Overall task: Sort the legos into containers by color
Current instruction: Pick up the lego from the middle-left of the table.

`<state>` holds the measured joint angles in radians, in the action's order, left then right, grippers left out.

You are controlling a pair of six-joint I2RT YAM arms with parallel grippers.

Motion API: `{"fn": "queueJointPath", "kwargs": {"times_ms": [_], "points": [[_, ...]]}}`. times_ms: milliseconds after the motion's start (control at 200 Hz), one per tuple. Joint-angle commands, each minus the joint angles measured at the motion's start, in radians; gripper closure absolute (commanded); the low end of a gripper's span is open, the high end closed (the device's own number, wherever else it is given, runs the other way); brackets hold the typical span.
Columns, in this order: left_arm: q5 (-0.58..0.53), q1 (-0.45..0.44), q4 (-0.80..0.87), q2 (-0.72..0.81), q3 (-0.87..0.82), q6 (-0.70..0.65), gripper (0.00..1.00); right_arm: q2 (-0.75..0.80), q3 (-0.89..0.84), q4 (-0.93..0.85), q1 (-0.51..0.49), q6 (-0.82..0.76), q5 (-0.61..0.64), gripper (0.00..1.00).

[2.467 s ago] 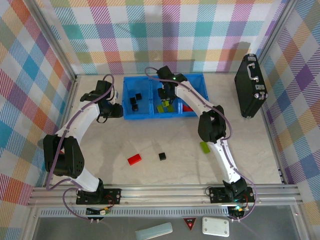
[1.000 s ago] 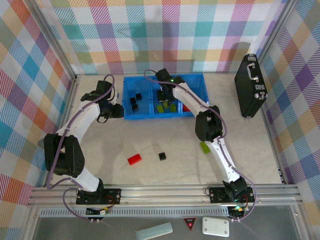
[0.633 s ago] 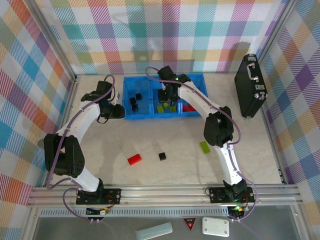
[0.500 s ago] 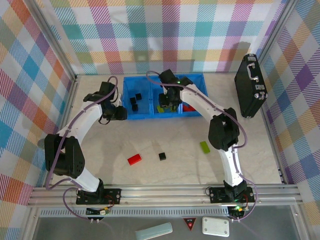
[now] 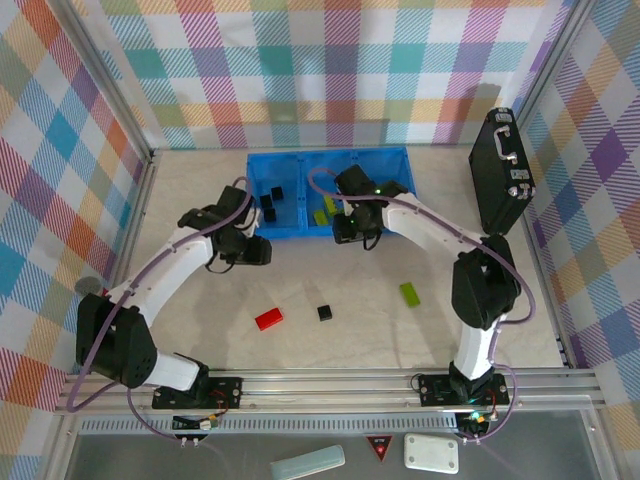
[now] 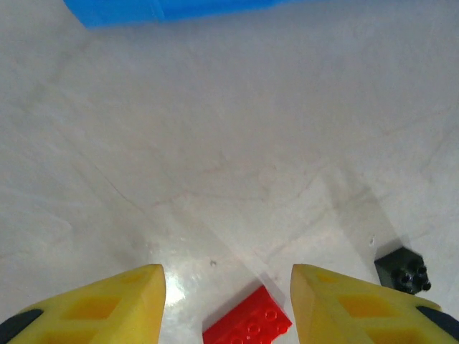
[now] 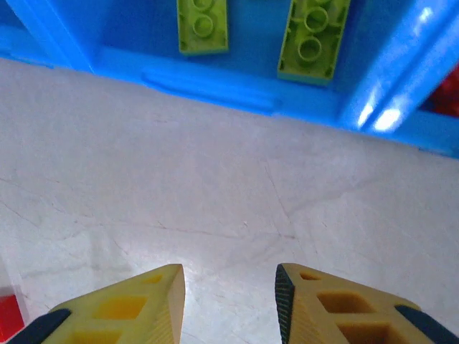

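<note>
The left gripper point(image 5: 252, 250) hangs over the pale table point(image 5: 200, 330) just in front of the left end of the long bright-blue plastic tray point(image 5: 300, 230). In the left wrist view its yellow fingers point(image 6: 129, 301) stand apart with bare table between them, holding nothing. The red oblong plastic brick point(image 5: 268, 319) lies loose on the table, on the near side of this gripper and slightly to its right. In the left wrist view it shows at the bottom edge, low in the gap between the fingers, its long axis slanting from lower left to upper right. That axis runs closer to the line of closing than across it, so a wrist turn will probably be needed before descent. The small black square plastic brick point(image 5: 324, 313) rests right of the red one, apart from it. The right gripper point(image 5: 352, 232) sits at the near wall of the tray's middle compartment, likewise apart and empty; two lime-green oblong bricks point(image 7: 203, 25) lie in that compartment beyond it. A loose lime-green oblong plastic brick point(image 5: 410, 293) lies on the table to the near right of this gripper, long axis running roughly near to far. The left arm is nearer the red brick, the right arm nearer the loose green one.
</note>
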<state>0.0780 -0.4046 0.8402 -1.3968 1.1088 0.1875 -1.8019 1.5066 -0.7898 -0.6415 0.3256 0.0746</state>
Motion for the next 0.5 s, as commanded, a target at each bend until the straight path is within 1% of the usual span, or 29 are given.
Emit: {"fn": "queueJointPath", "kwargs": {"times_ms": [0, 300, 405, 495], "points": [[-0.025, -0.051, 0.023, 0.045, -0.05, 0.081, 0.49, 0.064, -0.074, 0.033, -0.009, 0.022, -0.014, 0.6], [-0.041, -0.19, -0.016, 0.052, -0.185, 0.165, 0.45, 0.164, -0.264, 0.063, -0.035, 0.045, -0.028, 0.59], [-0.045, -0.222, -0.028, 0.047, -0.191, 0.194, 0.45, 0.19, -0.312, 0.069, -0.053, 0.063, -0.025, 0.58], [-0.06, -0.266, -0.041, 0.024, -0.165, 0.239, 0.45, 0.214, -0.355, 0.083, -0.053, 0.079, -0.022, 0.58]]}}
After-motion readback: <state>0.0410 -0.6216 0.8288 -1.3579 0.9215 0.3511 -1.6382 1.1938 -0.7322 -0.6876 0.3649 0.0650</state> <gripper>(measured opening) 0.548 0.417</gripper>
